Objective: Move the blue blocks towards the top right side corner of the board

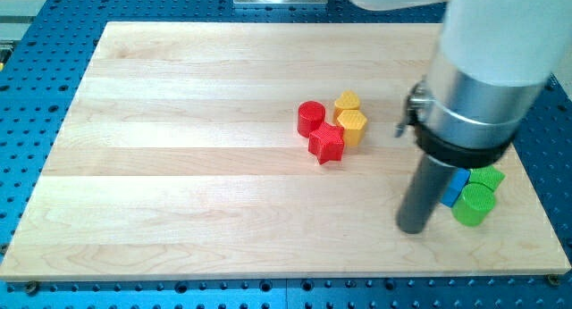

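One wooden board (223,148) fills the view, and its top right corner is partly hidden behind the arm. My tip (412,227) is seen low on the view's right; nothing is held, since the rod only pushes. A single blue block (456,187) is visible, perhaps more are hidden, just right of the tip and slightly above, touching two green blocks (474,204).

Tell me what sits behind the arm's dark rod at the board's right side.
Behind the rod, whose end is my tip, a blue block peeks out, touching two green blocks. The rod and arm cover most of the blue; any second blue block is hidden.
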{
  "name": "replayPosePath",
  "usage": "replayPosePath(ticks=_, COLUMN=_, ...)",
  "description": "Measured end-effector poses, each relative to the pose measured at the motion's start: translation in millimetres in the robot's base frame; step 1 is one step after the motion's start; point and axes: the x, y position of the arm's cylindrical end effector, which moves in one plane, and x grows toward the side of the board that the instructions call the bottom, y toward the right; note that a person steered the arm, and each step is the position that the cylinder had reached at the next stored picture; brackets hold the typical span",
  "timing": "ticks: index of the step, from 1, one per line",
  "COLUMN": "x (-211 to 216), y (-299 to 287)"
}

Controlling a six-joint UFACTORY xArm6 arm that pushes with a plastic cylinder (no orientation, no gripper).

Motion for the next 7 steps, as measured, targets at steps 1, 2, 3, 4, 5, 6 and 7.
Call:
replayPosePath(ticks=1, x=21.3, y=6.2)
replayPosePath(ticks=2, x=21.7, y=6.5)
replayPosePath(ticks=3, x=21.5, y=6.5)
replayPosePath(ticks=4, x=20.8, y=3.7)
replayPosePath(ticks=5, x=20.5, y=-1.2)
replayPosePath(ticks=6, x=20.5, y=-1.2)
replayPosePath(ticks=7, x=15.7, y=-5.7)
